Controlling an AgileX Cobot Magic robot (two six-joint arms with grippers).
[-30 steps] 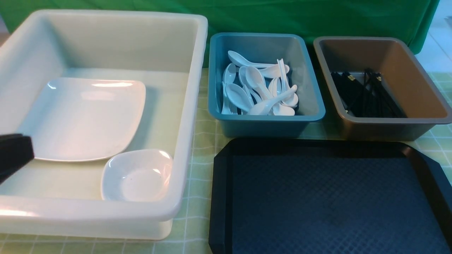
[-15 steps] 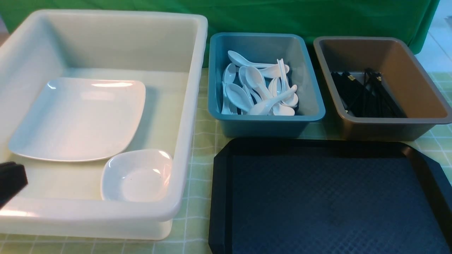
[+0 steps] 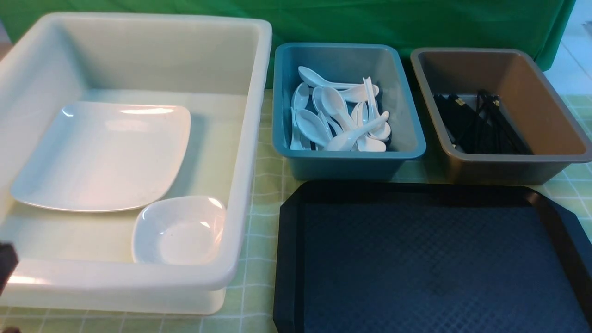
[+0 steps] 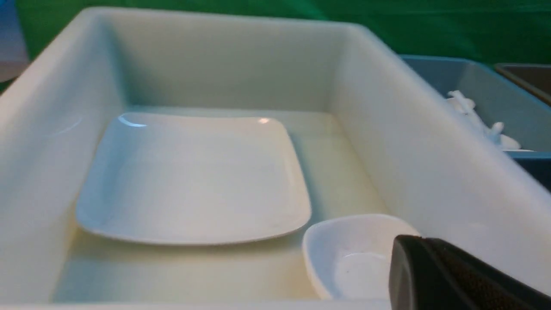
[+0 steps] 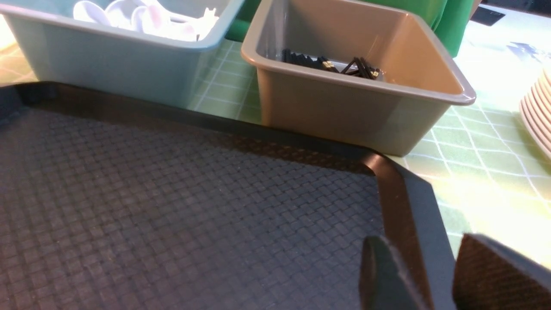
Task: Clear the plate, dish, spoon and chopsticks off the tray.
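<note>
The black tray (image 3: 430,259) lies at the front right with nothing on it. The white square plate (image 3: 104,155) and a small white dish (image 3: 180,229) rest inside the big white tub (image 3: 249,138). White spoons (image 3: 340,120) are piled in the teal tub (image 3: 407,138), and black chopsticks (image 3: 478,122) lie in the brown-grey tub (image 3: 555,138). My left gripper (image 4: 409,262) is shut and holds nothing, near the tub's front rim beside the dish (image 4: 348,254). My right gripper (image 5: 430,275) is open above the tray's right rim (image 5: 400,193), holding nothing.
The three tubs stand in a row behind and left of the tray on a green checked cloth (image 3: 261,185). A stack of pale plates (image 5: 536,116) sits on the table beyond the tray's right side. A green curtain (image 3: 370,23) hangs at the back.
In the front view my left gripper has drawn back toward the lower left, off the plate's edge and almost out of frame. Nothing else has moved.
</note>
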